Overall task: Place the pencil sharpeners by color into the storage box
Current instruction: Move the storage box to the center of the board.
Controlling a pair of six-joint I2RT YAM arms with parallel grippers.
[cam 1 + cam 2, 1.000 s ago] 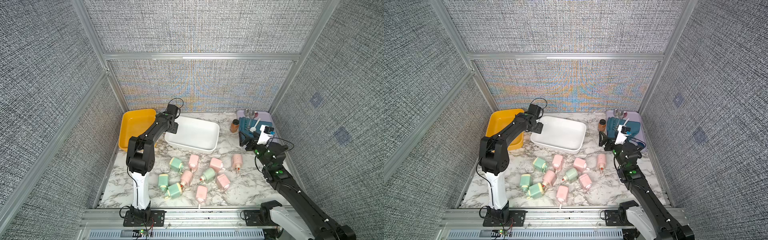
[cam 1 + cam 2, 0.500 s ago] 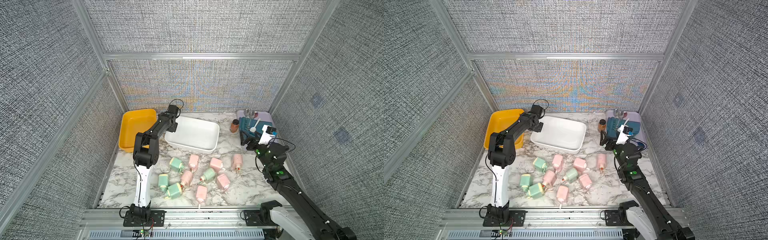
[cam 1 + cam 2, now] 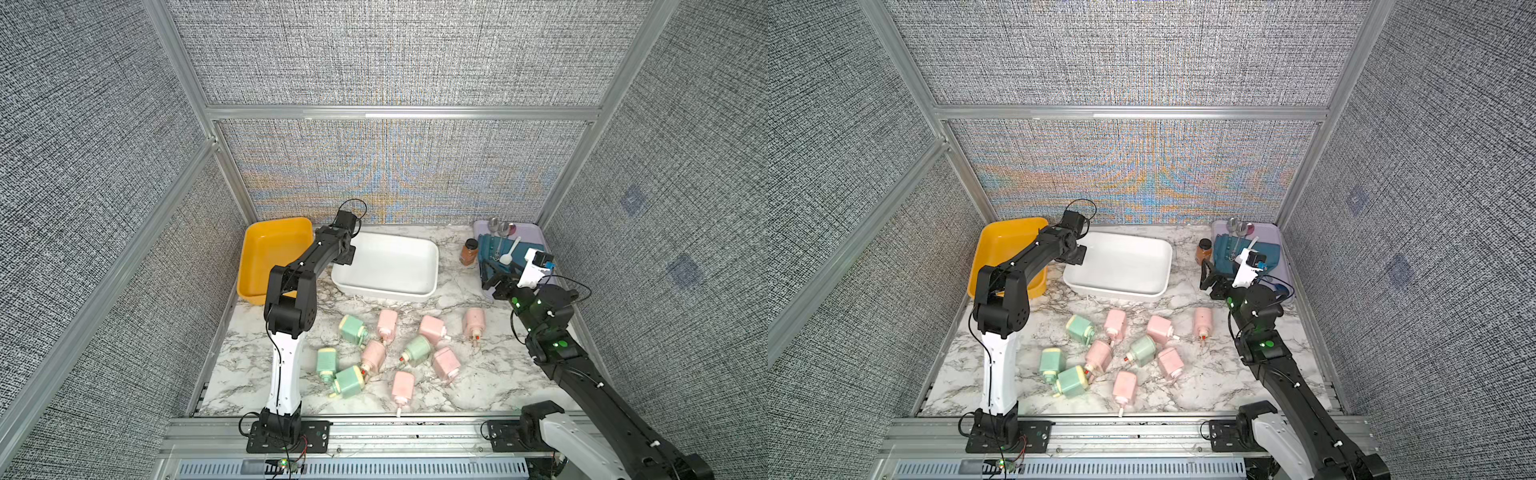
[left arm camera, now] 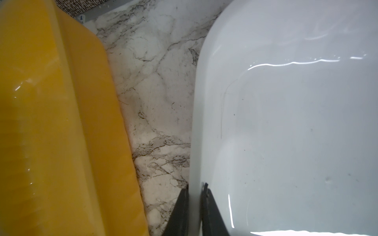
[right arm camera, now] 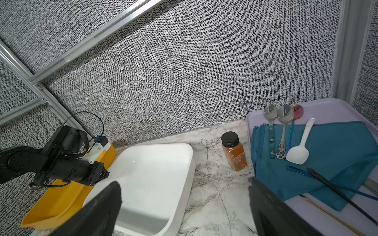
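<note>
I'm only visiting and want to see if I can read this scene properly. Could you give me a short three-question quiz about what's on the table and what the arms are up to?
1. How many green pencil sharpeners lie on the marble table?
2. True or false: the white bin already holds sharpeners.
3. What is the left end effector clamped on?
A. the yellow bin
B. the white bin's rim
C. the spice jar

Key: 1. Four. 2. False, it is empty. 3. B.
</note>
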